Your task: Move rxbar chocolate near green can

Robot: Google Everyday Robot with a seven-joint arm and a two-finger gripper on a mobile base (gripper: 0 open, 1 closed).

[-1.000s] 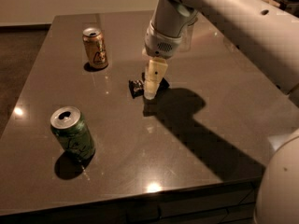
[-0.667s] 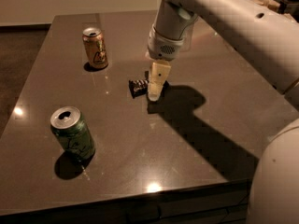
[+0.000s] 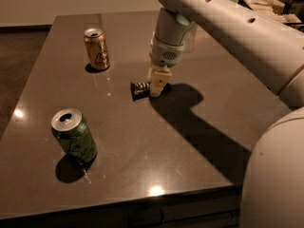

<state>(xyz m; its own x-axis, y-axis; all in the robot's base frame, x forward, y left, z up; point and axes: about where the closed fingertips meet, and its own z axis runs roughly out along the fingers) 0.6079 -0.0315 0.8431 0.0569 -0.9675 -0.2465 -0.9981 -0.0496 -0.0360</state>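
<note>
My gripper point(image 3: 158, 85), cream-yellow, sits mid-table at the black rxbar chocolate point(image 3: 139, 90) (shiny wrapper); the green can point(image 3: 74, 137) shows pale swirls and a silver top; the other can point(image 3: 97, 49) is gold-tan, the table point(image 3: 199, 141) grey-brown.

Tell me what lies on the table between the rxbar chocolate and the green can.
Nothing: in the camera view, only bare tabletop runs from the rxbar chocolate to the green can. The gripper sits at the bar's end away from the can.
</note>
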